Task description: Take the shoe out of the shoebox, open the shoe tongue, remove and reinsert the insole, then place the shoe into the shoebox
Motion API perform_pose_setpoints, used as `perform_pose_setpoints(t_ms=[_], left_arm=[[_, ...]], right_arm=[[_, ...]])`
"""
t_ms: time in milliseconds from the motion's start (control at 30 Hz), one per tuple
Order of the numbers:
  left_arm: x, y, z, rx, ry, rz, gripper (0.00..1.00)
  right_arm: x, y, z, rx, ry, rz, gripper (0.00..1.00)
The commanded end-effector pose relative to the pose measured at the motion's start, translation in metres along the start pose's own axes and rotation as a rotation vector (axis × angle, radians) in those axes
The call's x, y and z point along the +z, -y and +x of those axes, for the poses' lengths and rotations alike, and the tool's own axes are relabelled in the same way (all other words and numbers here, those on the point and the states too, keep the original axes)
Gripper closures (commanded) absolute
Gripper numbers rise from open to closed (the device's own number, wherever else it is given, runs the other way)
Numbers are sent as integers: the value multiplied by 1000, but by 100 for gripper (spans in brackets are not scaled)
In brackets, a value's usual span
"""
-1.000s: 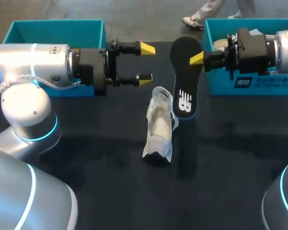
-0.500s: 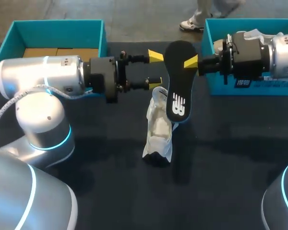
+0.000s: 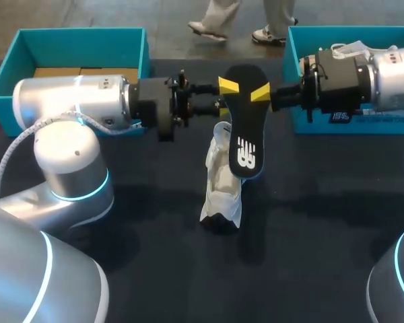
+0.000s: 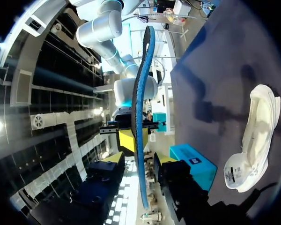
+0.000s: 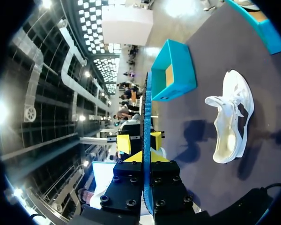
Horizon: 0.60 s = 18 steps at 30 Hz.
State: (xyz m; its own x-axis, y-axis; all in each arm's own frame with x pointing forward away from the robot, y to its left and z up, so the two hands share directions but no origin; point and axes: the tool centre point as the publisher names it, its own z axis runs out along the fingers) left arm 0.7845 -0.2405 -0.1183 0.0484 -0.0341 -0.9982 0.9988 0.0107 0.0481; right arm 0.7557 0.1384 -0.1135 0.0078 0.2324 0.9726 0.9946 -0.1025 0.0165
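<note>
Insole (image 3: 246, 128), thin, light, prob. floppy foam, hangs clamped near one end in R gripper (image 5: 144, 158). L gripper (image 3: 223, 95) straddles it, fingers spread, apparently not touching. Shoe (image 3: 222, 178) lies on table (image 3: 310, 222) below both. Best hold: pinch flat faces, gently.

The insole (image 3: 246, 124) shows a matt black top and a smooth blue edge; the shoe (image 3: 222, 178) is soft, matt white cloth. The left arm (image 3: 74, 101) is glossy silver, the table (image 3: 310, 235) dull black, the box (image 3: 81, 40) smooth teal card.
</note>
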Motion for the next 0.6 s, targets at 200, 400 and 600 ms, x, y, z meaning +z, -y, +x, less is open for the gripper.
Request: perform_pose_setpoints(t_ms=[200, 400, 600], left_arm=[[9, 2, 3, 0, 14, 11, 67], [10, 4, 4, -2, 20, 13, 73], [14, 7, 6, -6, 24, 20, 79]], right_arm=[[5, -3, -1, 6, 4, -8, 100], [2, -4, -1, 6, 5, -21, 100], [2, -7, -1, 5, 3, -24, 100]])
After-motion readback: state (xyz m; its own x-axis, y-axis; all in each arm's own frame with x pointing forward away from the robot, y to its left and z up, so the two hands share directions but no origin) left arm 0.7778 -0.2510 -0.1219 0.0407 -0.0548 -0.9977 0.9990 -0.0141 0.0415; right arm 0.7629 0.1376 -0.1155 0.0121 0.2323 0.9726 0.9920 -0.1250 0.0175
